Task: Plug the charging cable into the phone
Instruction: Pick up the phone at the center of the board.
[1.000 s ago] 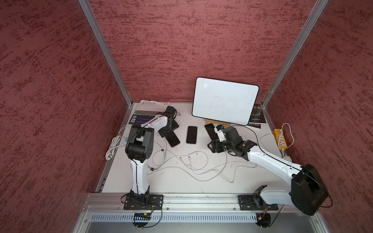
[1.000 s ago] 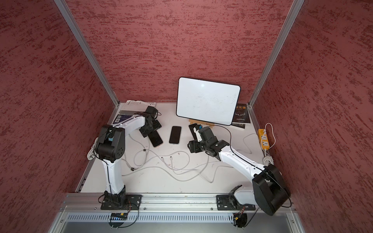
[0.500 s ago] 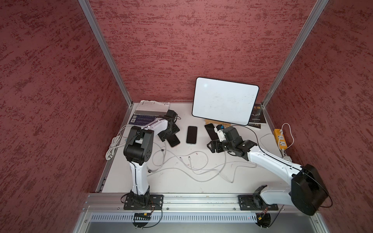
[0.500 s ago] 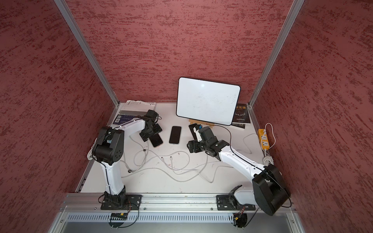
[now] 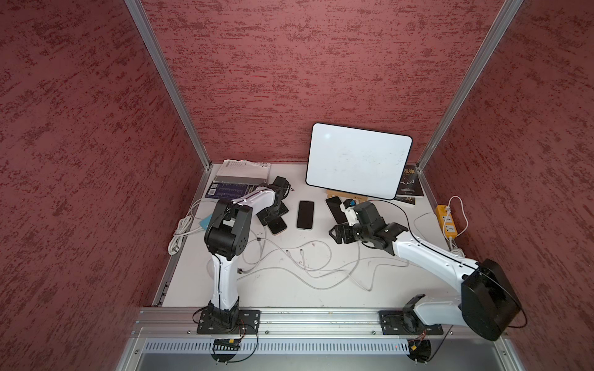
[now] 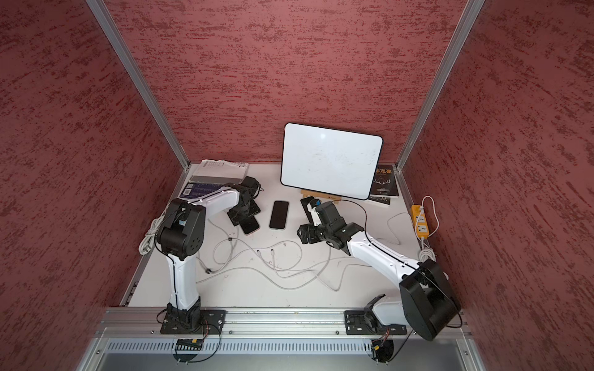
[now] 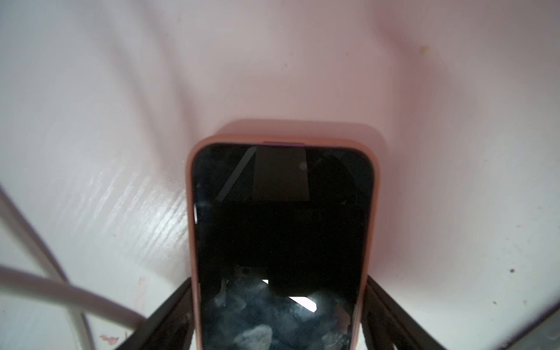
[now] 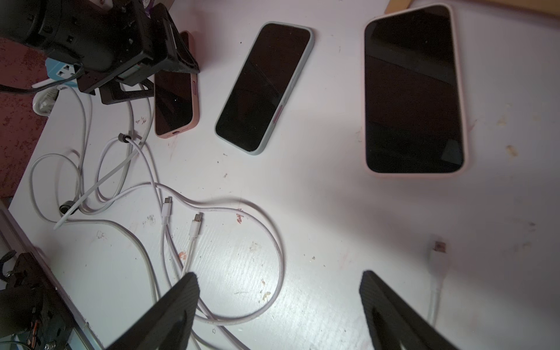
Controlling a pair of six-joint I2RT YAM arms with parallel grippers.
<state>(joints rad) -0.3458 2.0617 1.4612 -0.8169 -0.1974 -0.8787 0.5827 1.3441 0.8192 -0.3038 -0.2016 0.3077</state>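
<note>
Pink-cased phone [image 7: 281, 242] is between open left fingers [image 7: 169, 312], presumably to be steadied for plugging; right fingers [image 8: 169, 309] are spread, empty, above cables [image 8: 194, 227] beside it.

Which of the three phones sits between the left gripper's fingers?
The salmon-cased phone: the left gripper has its fingers on either side. The grey-cased phone and pale-pink-cased phone lie untouched.

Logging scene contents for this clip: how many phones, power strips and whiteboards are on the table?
Phones: 3 (orange-cased phone, grey-cased phone, pale pink-cased phone)
Power strips: 2 (yellow power strip, blue power strip)
Whiteboard: 1
Total: 6
</note>
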